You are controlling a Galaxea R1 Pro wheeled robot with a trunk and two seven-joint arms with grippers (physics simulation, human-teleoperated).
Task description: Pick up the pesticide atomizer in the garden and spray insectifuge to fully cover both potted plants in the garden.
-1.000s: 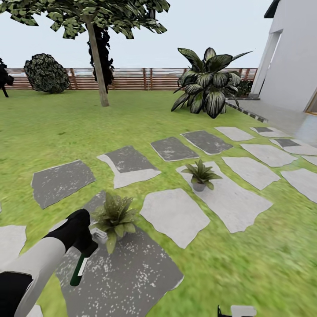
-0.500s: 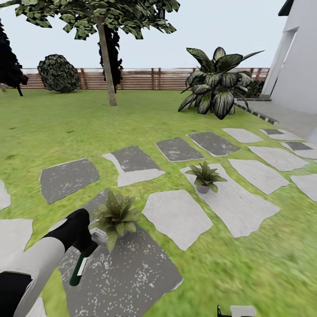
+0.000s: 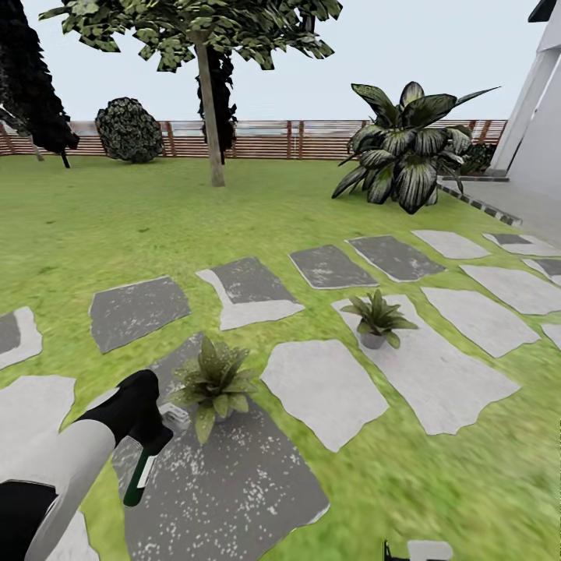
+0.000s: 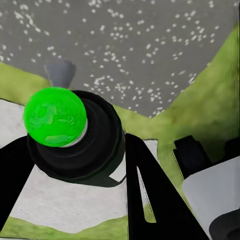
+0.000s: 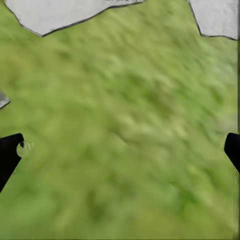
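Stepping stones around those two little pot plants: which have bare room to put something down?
The pale stone between the near potted plant and the far potted plant lies bare. So does the broad lower part of the dark speckled stone. Its upper end is crowded by the near plant, the left gripper and the pesticide atomizer.

No text, number, brand or sign could be read anywhere. The pesticide atomizer [image 3: 141, 475] carried a white label strip down its dark-green body, but the strip showed no legible print in the head view, and the left wrist view showed it end-on, with no lettering.
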